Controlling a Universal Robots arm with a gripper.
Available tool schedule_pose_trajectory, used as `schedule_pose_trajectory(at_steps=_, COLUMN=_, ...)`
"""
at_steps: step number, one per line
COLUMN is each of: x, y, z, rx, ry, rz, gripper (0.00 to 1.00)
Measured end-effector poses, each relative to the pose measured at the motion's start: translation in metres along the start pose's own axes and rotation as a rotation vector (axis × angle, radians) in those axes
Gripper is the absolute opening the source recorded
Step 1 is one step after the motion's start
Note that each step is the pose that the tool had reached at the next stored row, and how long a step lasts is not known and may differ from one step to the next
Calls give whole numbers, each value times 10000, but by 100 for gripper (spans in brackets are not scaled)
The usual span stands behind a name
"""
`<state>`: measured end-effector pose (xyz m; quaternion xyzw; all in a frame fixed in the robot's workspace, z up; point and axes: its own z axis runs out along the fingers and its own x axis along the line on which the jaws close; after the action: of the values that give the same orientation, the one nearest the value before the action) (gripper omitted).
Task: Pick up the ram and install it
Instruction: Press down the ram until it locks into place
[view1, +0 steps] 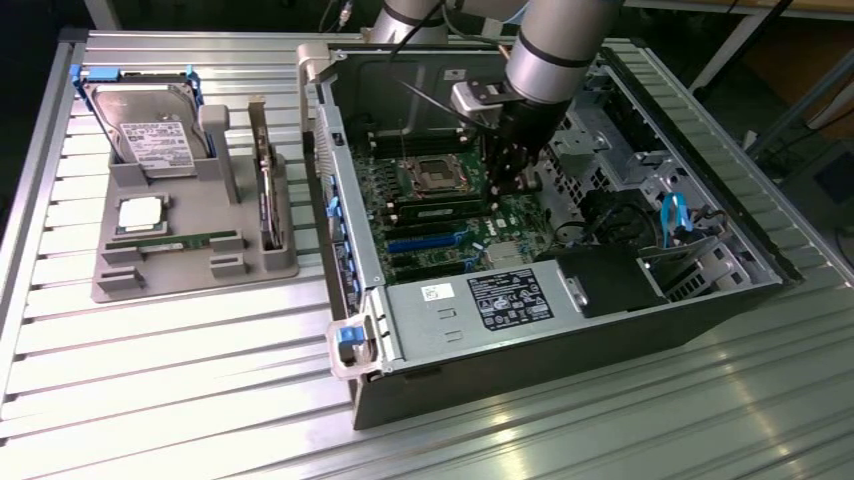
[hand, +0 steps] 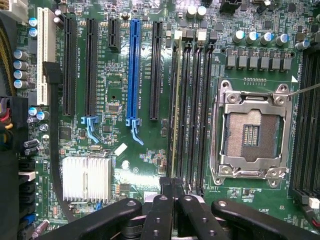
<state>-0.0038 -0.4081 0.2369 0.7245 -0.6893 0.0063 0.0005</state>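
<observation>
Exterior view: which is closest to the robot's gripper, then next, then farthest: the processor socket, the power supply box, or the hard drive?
1. Processor socket, on the motherboard right beside the gripper.
2. Power supply box, at the case's near end.
3. Hard drive, outside the case on the grey tray, exterior view's left.
</observation>
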Motion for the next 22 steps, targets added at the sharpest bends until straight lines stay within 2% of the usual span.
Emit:
schedule_pose_trajectory(at_steps=1, x=0, y=0, z=-17, rx=0, ry=0, rz=0, gripper=11)
schedule_pose_trajectory(at_steps=2, x=1, y=-1, z=-130, rx=1, ry=-2, rz=0, gripper=11)
schedule_pose_trajectory(at_steps=7, x=1, y=1, z=-131, rx=0, ry=0, rz=-1, gripper=11)
schedule_pose_trajectory(at_steps=12, x=-1, y=50, z=-132, rx=4, ry=1, rz=0, gripper=11)
schedule_pose_trajectory(at_steps=15, x=-4, y=96, z=-132, rx=14, ry=1, rz=0, gripper=11)
schedule_pose_trajectory(at_steps=18, x=-10, y=218, z=-133, rx=41, ry=2, rz=1, gripper=11)
schedule_pose_trajectory(at_steps=22, x=-15, y=321, z=-134, rx=55, ry=3, rz=0, gripper=11)
